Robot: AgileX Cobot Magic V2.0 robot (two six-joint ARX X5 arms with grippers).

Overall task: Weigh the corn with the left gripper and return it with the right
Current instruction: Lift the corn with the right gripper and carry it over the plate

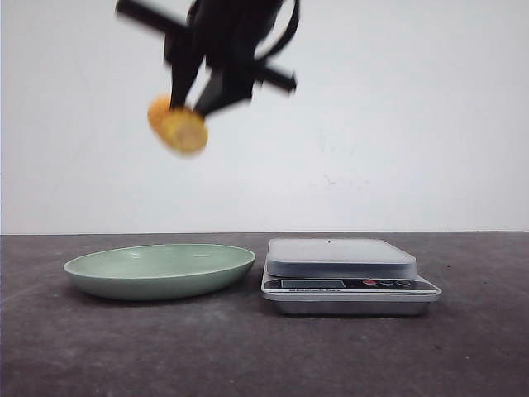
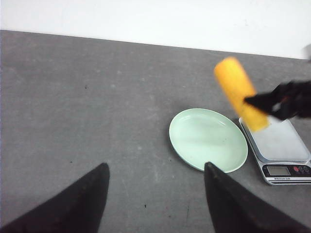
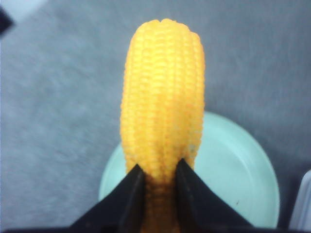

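I have the dark grey matte tabletop (image 1: 264, 347) running across the whole scene, with a plain white wall behind it. On it, toward the left, sits the shallow pale green round plate (image 1: 159, 270), and just beside it on the right the silver kitchen scale with its flat grey platform (image 1: 340, 256); the two look close but I cannot tell whether they touch. Both are bare, which I read as the weighing being done and the return under way.

High above the plate my right gripper (image 1: 198, 103), a black claw with two tapered fingers, is clamped on the short yellow-orange corn cob (image 1: 179, 126). From the right wrist camera the fingers pinch the cob (image 3: 164, 102) near its middle, so a good part of it sticks out on each side of the tips, over the plate's near-left side (image 3: 243, 165). I judge that grip lets the cob go down lengthways into the dish.

My left gripper (image 2: 155, 194) holds nothing, its black fingers spread wide, parked well to the left of the plate, clear of the other arm's path.

The next move, I think, is a straight descent, and the cob could roll on release.
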